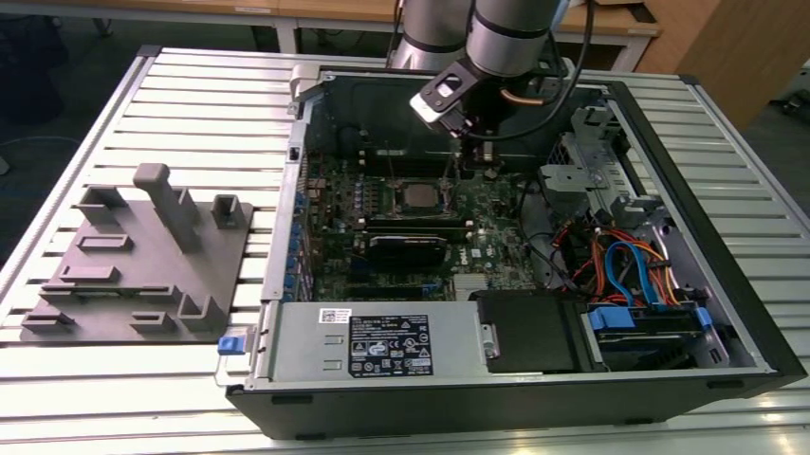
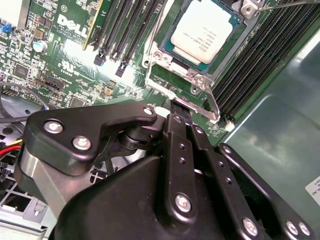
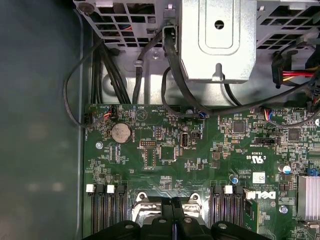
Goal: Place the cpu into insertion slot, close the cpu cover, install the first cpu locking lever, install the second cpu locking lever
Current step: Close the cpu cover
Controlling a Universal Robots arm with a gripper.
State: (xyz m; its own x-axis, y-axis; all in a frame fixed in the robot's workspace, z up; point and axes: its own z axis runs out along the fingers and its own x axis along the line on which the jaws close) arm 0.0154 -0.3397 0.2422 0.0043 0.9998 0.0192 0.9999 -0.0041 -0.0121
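The cpu (image 2: pixel 202 30) lies flat in the insertion slot on the green motherboard (image 2: pixel 65 65), its silver-grey top facing up. The insertion slot itself is mostly hidden under it. The silvery cpu cover (image 2: pixel 176 67) stands open beside the chip as a frame. A thin locking lever (image 2: pixel 156 31) runs along one side of the frame, and another thin rod (image 2: pixel 290 4) shows at the far corner. My gripper (image 2: pixel 175 106) is shut, its black tips right at the cover's edge. In the exterior view the gripper (image 1: pixel 471 169) hangs inside the open case just behind the cpu (image 1: pixel 415 196).
Black memory slots (image 2: pixel 125 30) flank the socket on both sides. Cables (image 3: pixel 172 65) and a metal drive cage (image 3: pixel 217 40) rise beyond the board. The case wall (image 2: pixel 280 145) stands close by. A grey fixture (image 1: pixel 139 256) sits at the exterior view's left.
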